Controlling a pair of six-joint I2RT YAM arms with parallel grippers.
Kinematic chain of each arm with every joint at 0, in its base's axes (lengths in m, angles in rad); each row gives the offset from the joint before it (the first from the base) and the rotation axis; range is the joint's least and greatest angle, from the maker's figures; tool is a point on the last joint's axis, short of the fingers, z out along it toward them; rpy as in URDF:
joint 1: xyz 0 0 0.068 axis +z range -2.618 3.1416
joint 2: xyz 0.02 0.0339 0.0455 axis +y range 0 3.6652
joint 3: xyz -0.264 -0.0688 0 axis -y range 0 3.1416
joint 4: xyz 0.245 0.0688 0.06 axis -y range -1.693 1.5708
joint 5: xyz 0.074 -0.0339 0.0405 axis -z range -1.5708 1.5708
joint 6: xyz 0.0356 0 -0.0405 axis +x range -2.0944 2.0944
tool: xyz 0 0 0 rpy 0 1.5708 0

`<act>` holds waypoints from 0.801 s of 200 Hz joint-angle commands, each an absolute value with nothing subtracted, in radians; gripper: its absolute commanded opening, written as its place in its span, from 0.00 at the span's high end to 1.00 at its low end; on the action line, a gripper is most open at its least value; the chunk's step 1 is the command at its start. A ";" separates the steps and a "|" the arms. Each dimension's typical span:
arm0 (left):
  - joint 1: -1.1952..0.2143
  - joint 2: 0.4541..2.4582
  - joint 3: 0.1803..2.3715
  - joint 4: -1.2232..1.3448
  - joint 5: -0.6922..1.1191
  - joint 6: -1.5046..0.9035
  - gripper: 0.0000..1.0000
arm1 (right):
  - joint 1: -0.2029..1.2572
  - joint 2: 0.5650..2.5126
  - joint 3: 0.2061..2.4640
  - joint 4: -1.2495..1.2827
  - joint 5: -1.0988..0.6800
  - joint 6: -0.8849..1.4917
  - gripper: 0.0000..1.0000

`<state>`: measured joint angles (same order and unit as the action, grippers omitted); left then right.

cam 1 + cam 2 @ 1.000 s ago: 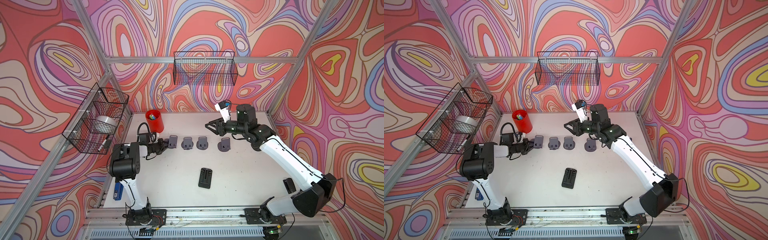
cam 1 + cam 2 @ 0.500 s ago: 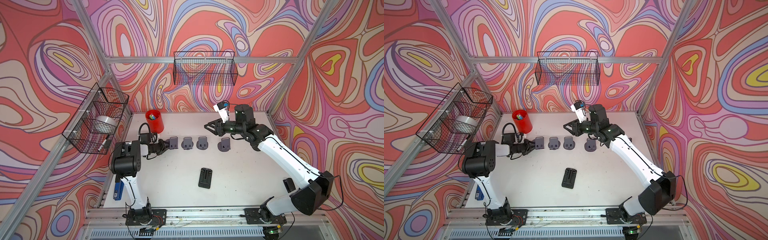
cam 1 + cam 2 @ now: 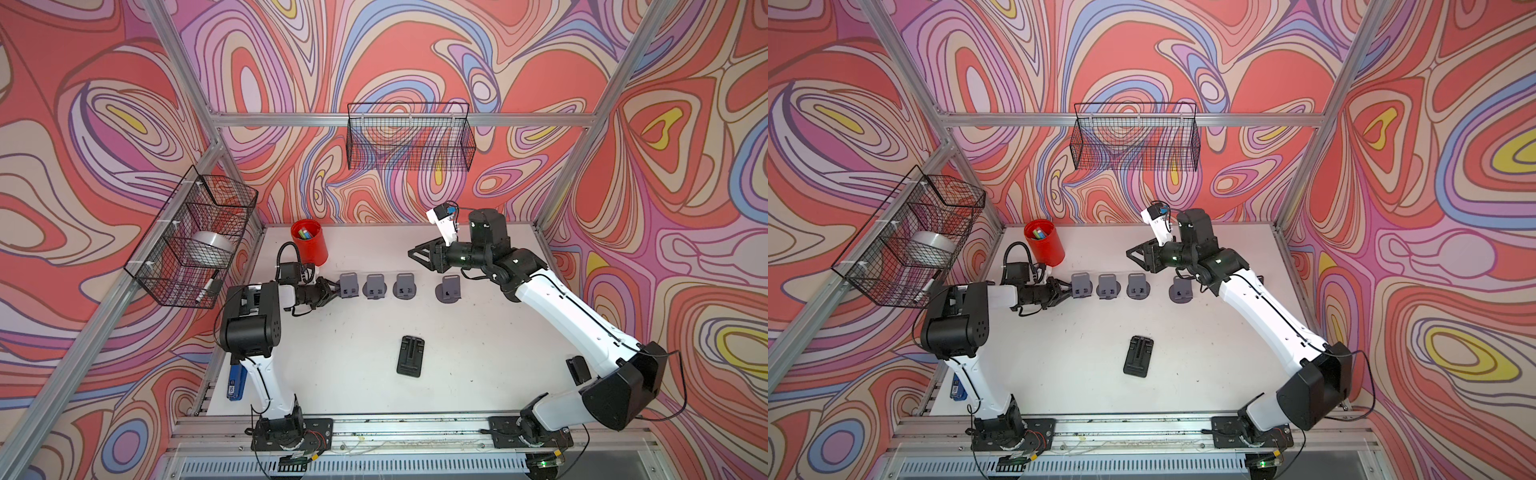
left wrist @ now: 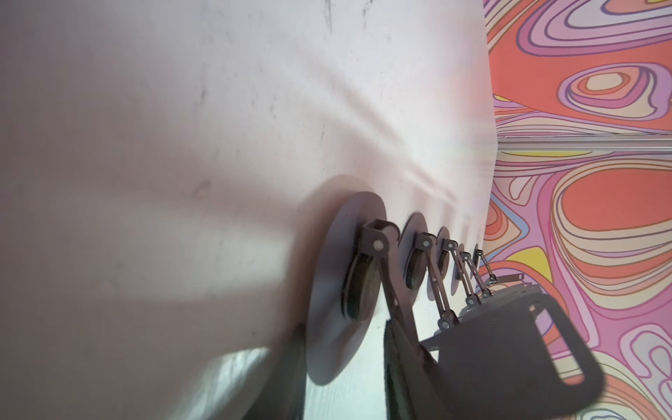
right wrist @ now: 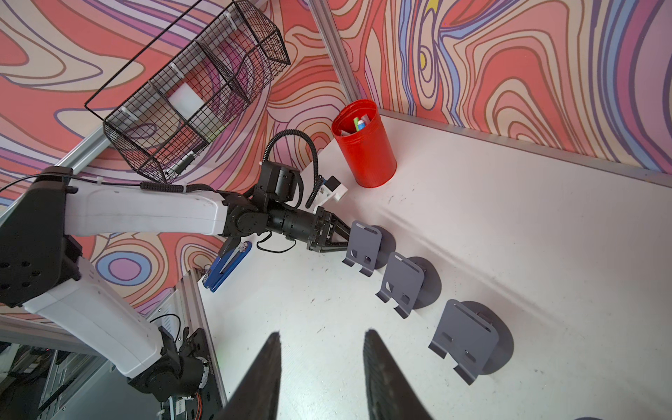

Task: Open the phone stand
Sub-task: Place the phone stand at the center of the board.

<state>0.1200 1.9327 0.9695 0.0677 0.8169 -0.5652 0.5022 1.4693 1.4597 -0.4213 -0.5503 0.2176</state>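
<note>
At row (image 3: 390, 286) left end, rear of bench (image 3: 353, 332): left hand (image 3: 334, 289), clamped a sec ago, now parted, easing off leftmost phone stand (image 3: 349, 285); stand upright, looks opened, prob. done; right hand (image 3: 417, 257) apart, empty, hovering nr far end.

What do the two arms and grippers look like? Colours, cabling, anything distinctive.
The left arm and right arm have white shells with black joint housings. The left gripper and right gripper are black, triangular and open-framed. A black corrugated cable loops over the left wrist.
</note>
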 commanded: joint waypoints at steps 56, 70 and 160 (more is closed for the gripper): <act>0.143 1.837 1.022 -0.195 0.638 -0.449 0.66 | 0.496 1.474 1.442 -0.403 -0.561 0.236 0.61; 0.143 1.805 1.025 -0.219 0.612 -0.446 0.66 | 0.496 1.474 1.446 -0.419 -0.539 0.260 0.59; 0.135 1.297 0.902 -0.316 0.618 -0.444 0.54 | 0.699 1.385 1.283 -0.797 -0.017 0.762 0.44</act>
<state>0.1371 1.4506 0.9531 -0.2481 0.6151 -0.4706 0.6067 1.4174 1.3365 -0.6205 -0.2455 0.5488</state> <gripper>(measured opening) 0.419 0.539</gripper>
